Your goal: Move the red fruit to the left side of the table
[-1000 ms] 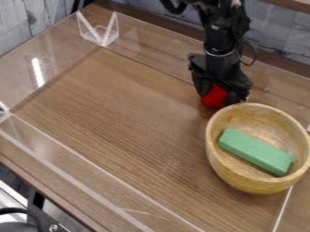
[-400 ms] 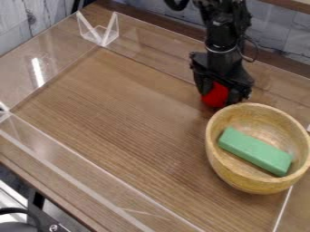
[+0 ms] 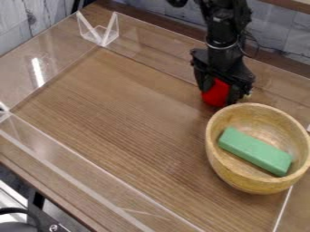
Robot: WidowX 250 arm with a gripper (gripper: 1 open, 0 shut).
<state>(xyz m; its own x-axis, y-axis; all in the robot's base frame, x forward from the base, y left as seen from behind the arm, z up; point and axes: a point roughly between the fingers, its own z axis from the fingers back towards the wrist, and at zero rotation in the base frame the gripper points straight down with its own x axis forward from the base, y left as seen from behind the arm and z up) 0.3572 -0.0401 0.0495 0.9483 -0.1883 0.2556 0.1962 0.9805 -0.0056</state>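
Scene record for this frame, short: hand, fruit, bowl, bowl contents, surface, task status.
hand: over the red fruit, fingers open around it, grip not evident
red fruit: partly hidden by the hand, just beyond the bowl's rim
bowl: round, tan, on the right side of the table
bowl contents: green rectangular block
table: brown wood grain, low clear walls at the edges
task status: fruit on the right part of the table, not on the left side

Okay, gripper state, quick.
Gripper: open, down over the red fruit; no clear grip on it visible.
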